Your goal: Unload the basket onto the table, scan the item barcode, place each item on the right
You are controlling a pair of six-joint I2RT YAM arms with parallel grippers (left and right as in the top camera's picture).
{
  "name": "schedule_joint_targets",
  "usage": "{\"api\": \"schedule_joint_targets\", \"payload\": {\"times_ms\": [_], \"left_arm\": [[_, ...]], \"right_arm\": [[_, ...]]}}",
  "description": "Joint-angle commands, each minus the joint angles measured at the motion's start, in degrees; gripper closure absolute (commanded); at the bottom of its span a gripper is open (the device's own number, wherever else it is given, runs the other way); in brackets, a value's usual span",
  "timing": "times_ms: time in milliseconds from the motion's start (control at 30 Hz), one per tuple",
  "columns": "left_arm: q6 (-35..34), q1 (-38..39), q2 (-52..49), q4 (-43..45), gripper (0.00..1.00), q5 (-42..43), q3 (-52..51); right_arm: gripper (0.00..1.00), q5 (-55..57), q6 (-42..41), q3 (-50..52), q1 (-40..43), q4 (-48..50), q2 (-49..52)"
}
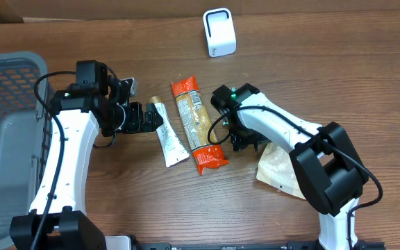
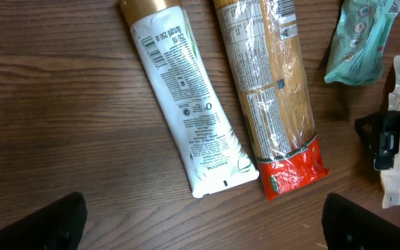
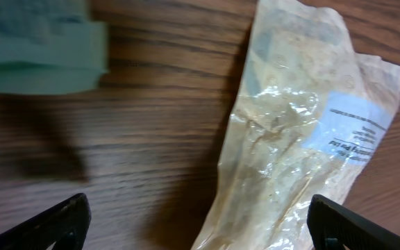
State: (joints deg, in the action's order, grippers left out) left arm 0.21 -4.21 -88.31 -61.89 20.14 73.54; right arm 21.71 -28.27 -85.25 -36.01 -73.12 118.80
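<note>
Going from the left: a grey plastic basket (image 1: 12, 83) sits way off to the left of the spaghetti pack (image 1: 195, 119), which lies flat in the middle of the wooden desk (image 1: 325, 62) and is my reference for everything here. The left arm's tool (image 1: 144, 118) is left of the pack, with a white tube (image 1: 170, 139) between them. It's spread wide with nothing in it, and in its wrist cam the dark fingers (image 2: 47, 222) sit at the two bottom corners with bare desk and the tube's flat end between them. That tube lies just left of the pack and nearly parallel to it, gold cap pointing away from the robot, printed back side up. Its flat end comes right up against the pack's red end, but I can't tell if they actually touch. The white barcode scanner (image 1: 219, 32) stands upright well beyond the pack's far end, a bit to the right. The right tool (image 1: 245, 142) hangs just right of the pack's near red end, also spread wide and holding nothing, fingers (image 3: 54, 222) low at either corner of its own cam. A teal packet (image 2: 361, 40) lies right of the pack, about level with its middle; from overhead the right arm covers it. Furthest right of the pack, toward the robot, is a crinkly clear bag (image 1: 278, 170) with a blue-and-white label, lying flat on the desk, untouched.
</note>
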Motion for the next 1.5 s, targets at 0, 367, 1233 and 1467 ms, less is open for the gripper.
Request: {"api": "schedule_joint_targets", "payload": {"times_ms": [0, 367, 1233, 1467], "left_arm": [[1.1, 0.2, -0.3, 0.1, 0.0, -0.2, 0.0], [1.1, 0.2, -0.3, 0.1, 0.0, -0.2, 0.0], [1.1, 0.2, -0.3, 0.1, 0.0, -0.2, 0.0], [1.1, 0.2, -0.3, 0.1, 0.0, -0.2, 0.0]], "right_arm": [[0.0, 5.7, -3.5, 1.7, -0.1, -0.3, 0.5], [0.02, 9.7, -10.9, 12.6, 3.7, 0.8, 0.5], [0.96, -13.2, 5.0, 0.9, 5.8, 0.1, -15.0], [0.96, -29.6, 9.1, -2.7, 9.2, 2.4, -30.2]]}}
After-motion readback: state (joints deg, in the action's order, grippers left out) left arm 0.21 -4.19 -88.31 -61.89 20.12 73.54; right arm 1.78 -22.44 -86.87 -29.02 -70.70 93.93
